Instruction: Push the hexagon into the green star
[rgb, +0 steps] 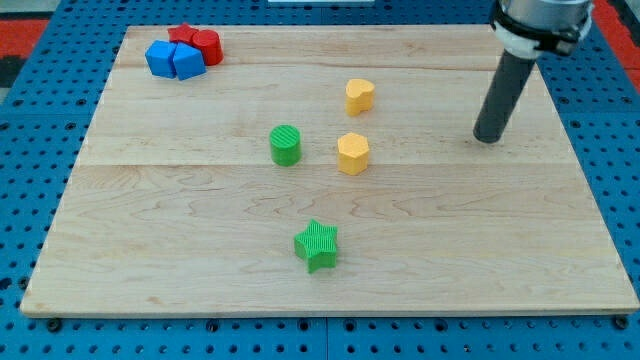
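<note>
The camera view shows a pale wooden surface (150, 250) lying on a blue perforated base; my tip (487, 138) rests on the boards toward the view's right, well apart from every block; there is no claw on this arm, only the straight dark rod, so nothing here opens, closes or grips.

Near the middle stand two yellow blocks; the lower yellow block (353, 153) reads as the hexagon, while the upper yellow block (360, 96) has a less regular outline and I cannot name its shape with confidence; a green cylinder (285, 145) sits to the view's left of the lower yellow one, near but not touching it. The green star (317, 246) lies alone toward the view's bottom, below and slightly to the left of the hexagon, with bare wood between them. At the top left corner a cluster of two blue blocks (172, 60) and two red blocks (198, 44) is packed together, far from the work.

As I judge it, the step in hand is the approach: the hexagon is untouched and the push is not yet begun. The next move calls for bringing my tip round to the hexagon's upper, slightly right side, passing between the two yellow blocks without nudging the upper one; from there a push toward the view's bottom and a little left should carry it into the star.
</note>
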